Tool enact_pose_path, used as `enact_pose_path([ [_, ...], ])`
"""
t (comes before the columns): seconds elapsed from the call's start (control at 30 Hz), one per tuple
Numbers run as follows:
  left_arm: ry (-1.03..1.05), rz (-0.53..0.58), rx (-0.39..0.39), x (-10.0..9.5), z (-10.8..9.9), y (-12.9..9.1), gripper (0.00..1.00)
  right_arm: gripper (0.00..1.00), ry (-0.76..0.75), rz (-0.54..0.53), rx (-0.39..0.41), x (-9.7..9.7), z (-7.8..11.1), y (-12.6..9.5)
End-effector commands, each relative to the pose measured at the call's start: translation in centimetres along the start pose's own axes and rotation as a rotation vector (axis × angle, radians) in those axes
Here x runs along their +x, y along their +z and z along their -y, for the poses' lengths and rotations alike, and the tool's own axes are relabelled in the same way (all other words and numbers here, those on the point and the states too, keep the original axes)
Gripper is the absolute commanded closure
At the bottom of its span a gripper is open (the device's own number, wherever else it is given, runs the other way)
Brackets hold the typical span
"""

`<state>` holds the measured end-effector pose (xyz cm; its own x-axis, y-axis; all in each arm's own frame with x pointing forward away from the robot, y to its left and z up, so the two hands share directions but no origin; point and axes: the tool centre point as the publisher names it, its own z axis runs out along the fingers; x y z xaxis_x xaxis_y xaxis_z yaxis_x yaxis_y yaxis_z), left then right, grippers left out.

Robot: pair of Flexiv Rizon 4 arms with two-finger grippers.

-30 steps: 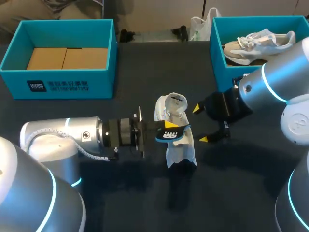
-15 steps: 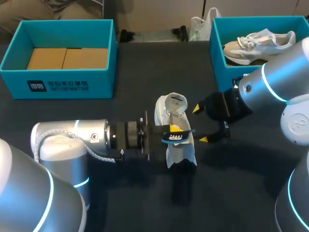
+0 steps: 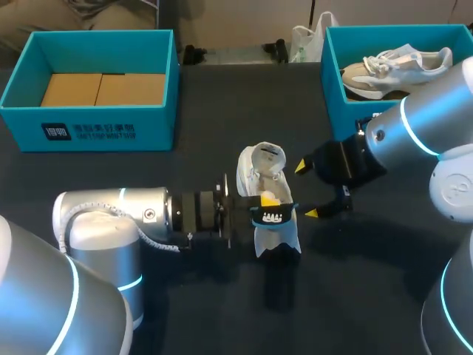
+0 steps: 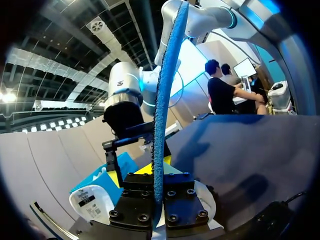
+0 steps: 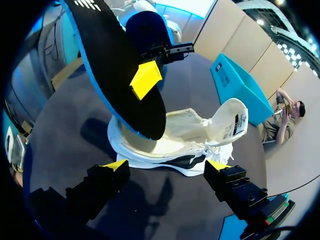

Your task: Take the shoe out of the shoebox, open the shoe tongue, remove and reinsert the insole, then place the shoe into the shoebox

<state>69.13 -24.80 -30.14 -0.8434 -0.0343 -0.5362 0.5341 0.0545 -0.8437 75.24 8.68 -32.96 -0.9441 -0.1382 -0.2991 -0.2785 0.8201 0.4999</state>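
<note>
Shoe (image 3: 255, 177): white, lying mid-table with the toe far and the heel near, collar gaping and tongue folded back. The insole (image 3: 274, 216), black with a blue edge, is out of its bed, pinched on its flat faces by the left gripper (image 3: 270, 201), which comes in from the left. In the left wrist view I see the insole edge-on (image 4: 161, 115), rising from between the clamped fingers. In the right wrist view its lower end (image 5: 122, 80) meets the shoe's opening (image 5: 190, 132); I cannot tell if it sits inside. The right gripper (image 3: 307, 190) hangs just right of the shoe, fingers spread wide and holding nothing. My judgement: the insole is light, thin and floppy, so I grip mid-length to keep the free end from drooping. The shoe is light and soft-walled and likely to slide on the dark table (image 3: 148, 296), so I brace it at the heel counter or sole edge, not the collar. The teal shoebox (image 3: 89, 127) sits far left.
</note>
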Motion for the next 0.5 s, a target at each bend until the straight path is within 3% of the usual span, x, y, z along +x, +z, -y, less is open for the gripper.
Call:
enact_pose_path([
  [0.03, 0.000, -0.003, -0.010, 0.1, -0.5, 0.5, 1.00, 0.00, 0.000, 0.002, 0.003, 0.0, -0.1, 0.2],
  [0.5, 0.041, 0.015, -0.010, -0.2, -3.2, 1.1, 1.00, 0.00, 0.000, 0.002, 0.003, 0.0, -0.1, 0.2],
])
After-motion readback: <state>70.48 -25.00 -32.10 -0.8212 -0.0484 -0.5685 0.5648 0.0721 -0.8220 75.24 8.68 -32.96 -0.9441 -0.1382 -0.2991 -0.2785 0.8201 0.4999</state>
